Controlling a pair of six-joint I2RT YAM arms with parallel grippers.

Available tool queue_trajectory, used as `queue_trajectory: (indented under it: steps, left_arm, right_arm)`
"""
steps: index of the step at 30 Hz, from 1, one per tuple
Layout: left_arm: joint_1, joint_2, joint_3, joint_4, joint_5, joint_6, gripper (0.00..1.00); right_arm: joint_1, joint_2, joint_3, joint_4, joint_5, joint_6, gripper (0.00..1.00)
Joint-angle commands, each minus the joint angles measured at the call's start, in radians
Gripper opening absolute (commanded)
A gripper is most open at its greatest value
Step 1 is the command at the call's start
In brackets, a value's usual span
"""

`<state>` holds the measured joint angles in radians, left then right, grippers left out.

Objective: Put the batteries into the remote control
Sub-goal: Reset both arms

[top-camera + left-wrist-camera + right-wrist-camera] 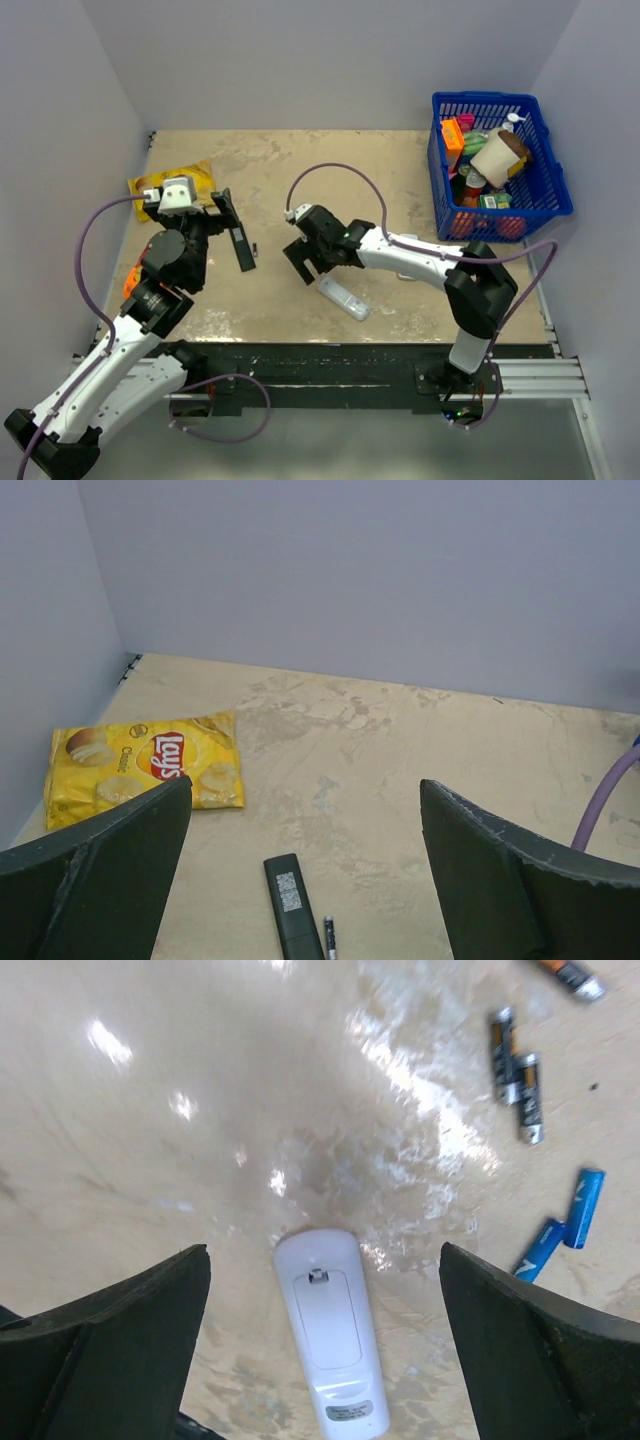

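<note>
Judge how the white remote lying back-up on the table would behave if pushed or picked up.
The white remote looks like a rigid plastic bar, so it should stay stiff and fairly light when lifted. Lying flat, back side up, it would likely slide rather than roll on the glossy table. Its smooth, rounded shell may slip in a pinch.

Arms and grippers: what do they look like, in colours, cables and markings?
Both arms have white links and black joints. The left arm carries an orange patch and a white camera block at the wrist. The right arm has a white forearm and black elbow. A purple cable loops along each. The fingers are dark wedges with scuffed edges.
</note>
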<state>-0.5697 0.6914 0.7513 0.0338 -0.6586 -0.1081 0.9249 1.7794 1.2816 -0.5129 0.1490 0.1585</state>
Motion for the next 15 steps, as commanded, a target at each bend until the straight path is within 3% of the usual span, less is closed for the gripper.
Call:
queue_trajectory:
  steps: [1, 9, 15]
  left_arm:
    - [0.002, -0.027, -0.004, 0.011, 0.001, 0.013, 1.0]
    - [0.002, -0.085, -0.03, -0.018, -0.053, -0.015, 1.0]
    - [0.004, -0.112, -0.01, -0.086, -0.128, 0.004, 1.0]
  right_arm:
    - [-0.111, -0.072, 0.096, 0.076, 0.012, 0.186, 0.98]
    - [-0.378, -0.224, 0.131, 0.129, -0.014, 0.326, 0.97]
    - [-0.633, -0.429, 0.159, 0.085, 0.032, 0.319, 0.98]
